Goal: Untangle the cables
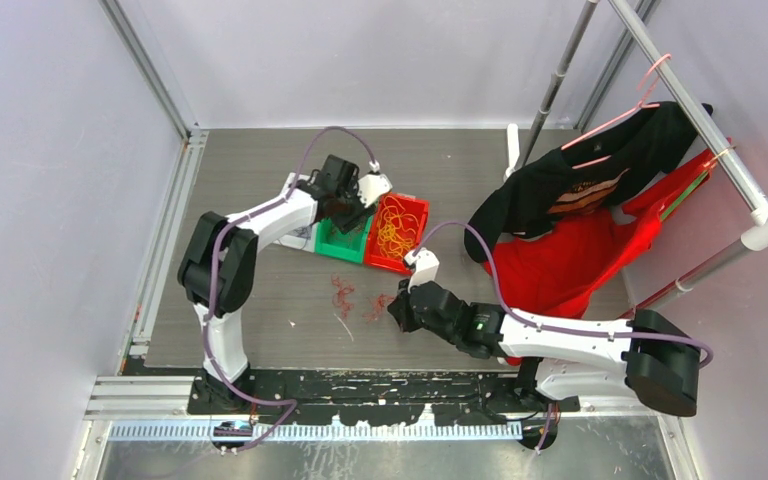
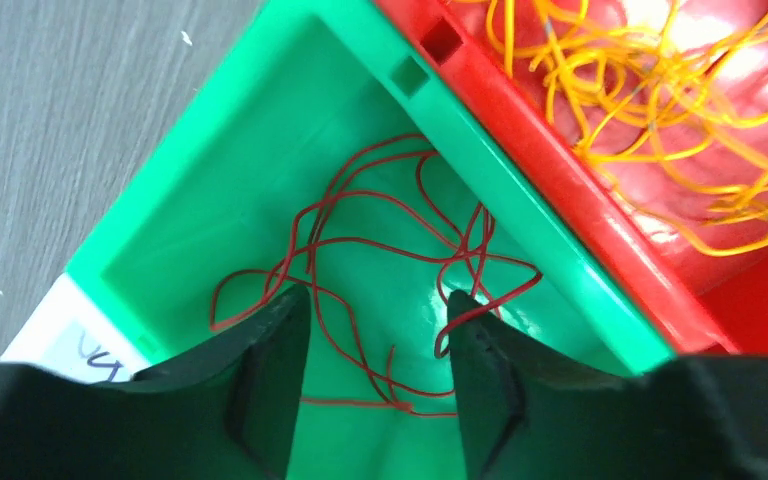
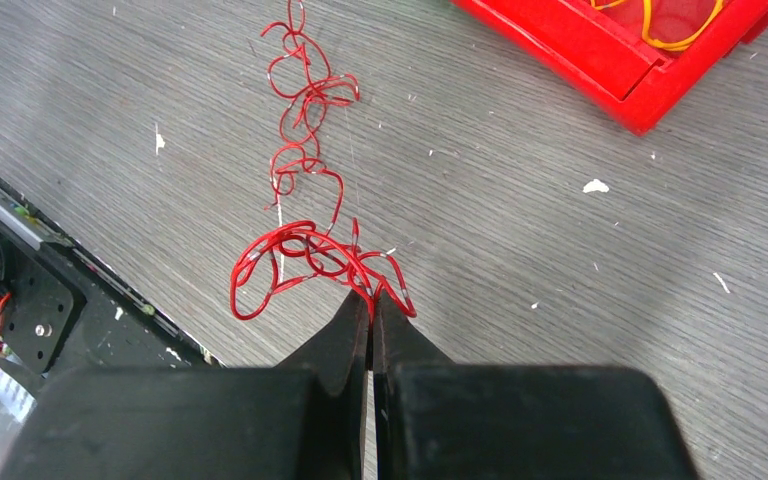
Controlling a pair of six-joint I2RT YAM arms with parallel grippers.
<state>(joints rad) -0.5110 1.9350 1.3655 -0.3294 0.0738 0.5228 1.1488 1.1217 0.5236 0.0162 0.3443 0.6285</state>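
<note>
- Top external: my left gripper [image 1: 345,208] hangs over the green bin [image 1: 332,245] at the far middle of the table [image 1: 260,300]. The red bin [image 1: 412,208] touches the green one on its right side and holds the orange-yellow cables [image 1: 394,236]. The red tangle [image 1: 344,295] lies on the bare table nearer the bases, with my right gripper [image 1: 398,305] down at its right-hand end. A black shirt [image 1: 560,190] and a red shirt [image 1: 580,265] hang from a rack on the right, well apart from the work.
- Left wrist: the left gripper [image 2: 375,320] has its fingers parted and grips nothing. The loose red cables [image 2: 390,235] lie on the green bin's [image 2: 210,180] floor below the tips. The orange-yellow cables [image 2: 640,100] sit in the red bin [image 2: 560,190] next door.
- Right wrist: the right gripper [image 3: 371,300] is clenched, its tips pinching the near loops of the red tangle [image 3: 300,250], which runs away from me in a curly chain across the table. A corner of the red bin [image 3: 620,70] shows beyond.
- My reading of progress: orange-yellow is sorted, some red is binned, and this red tangle is what remains. I see no purple strands among the loose cables.
</note>
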